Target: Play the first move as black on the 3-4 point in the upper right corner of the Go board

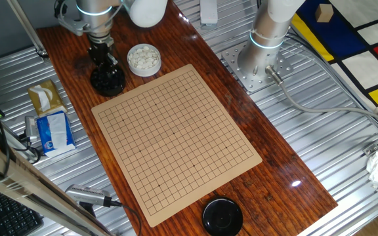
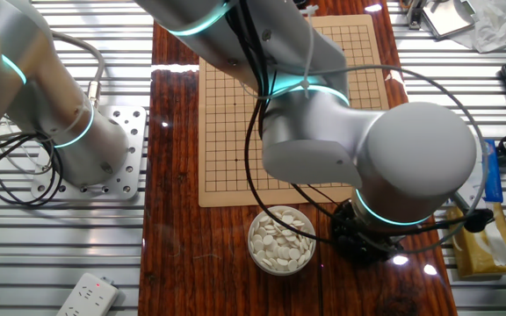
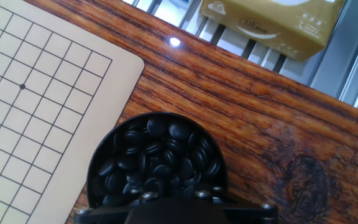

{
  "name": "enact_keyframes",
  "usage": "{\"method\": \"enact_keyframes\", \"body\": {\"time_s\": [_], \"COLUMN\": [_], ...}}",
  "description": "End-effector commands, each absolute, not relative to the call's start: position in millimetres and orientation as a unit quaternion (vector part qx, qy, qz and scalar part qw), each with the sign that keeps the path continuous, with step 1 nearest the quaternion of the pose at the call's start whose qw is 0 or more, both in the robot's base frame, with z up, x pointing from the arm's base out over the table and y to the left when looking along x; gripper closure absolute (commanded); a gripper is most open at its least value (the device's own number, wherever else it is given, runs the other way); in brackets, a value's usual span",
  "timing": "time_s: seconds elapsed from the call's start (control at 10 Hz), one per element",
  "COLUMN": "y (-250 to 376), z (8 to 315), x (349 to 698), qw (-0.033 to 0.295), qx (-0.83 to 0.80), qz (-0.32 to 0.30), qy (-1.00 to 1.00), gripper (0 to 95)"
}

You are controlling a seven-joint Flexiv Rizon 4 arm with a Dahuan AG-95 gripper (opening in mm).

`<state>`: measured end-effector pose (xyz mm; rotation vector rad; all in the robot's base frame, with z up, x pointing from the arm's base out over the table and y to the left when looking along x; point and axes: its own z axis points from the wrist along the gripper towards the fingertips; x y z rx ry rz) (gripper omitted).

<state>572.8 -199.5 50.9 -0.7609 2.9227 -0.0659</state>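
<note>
Gripper (image 1: 104, 62) sits directly over the bowl of black stones (image 3: 157, 158), fingertips down among them; jaw width can't be told (tips hidden). No stone on the board (image 1: 176, 137) yet, which lies just beside the bowl.

Robot arm (image 2: 358, 149): smooth white-grey rounded link housings joined by thin glowing cyan rings. Black cables (image 2: 257, 105) run along the links. Wrist section (image 1: 96, 19) metallic silver, cyan-banded. Gripper (image 1: 104, 58) black; its housing edge, at 6 o'clock in the hand view, carries small silver screws (image 3: 146, 197).
</note>
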Motion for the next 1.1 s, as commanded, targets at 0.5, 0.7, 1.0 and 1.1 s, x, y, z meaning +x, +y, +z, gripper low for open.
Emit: {"method": "enact_keyframes", "body": {"time_s": [0.5,0.7,1.0,1.1], "y": [-200.1,-200.9,-201.0,-200.8], "z": [49.4,49.4,48.7,47.8], "x": [578.0,578.4,578.5,578.5], "qw": [0.061,0.063,0.067,0.068], "qx": [-0.252,-0.252,-0.252,-0.251], "qz": [-0.022,-0.022,-0.021,-0.020], "qy": [0.966,0.965,0.965,0.966], "gripper": [76.0,76.0,57.0,57.0]}}
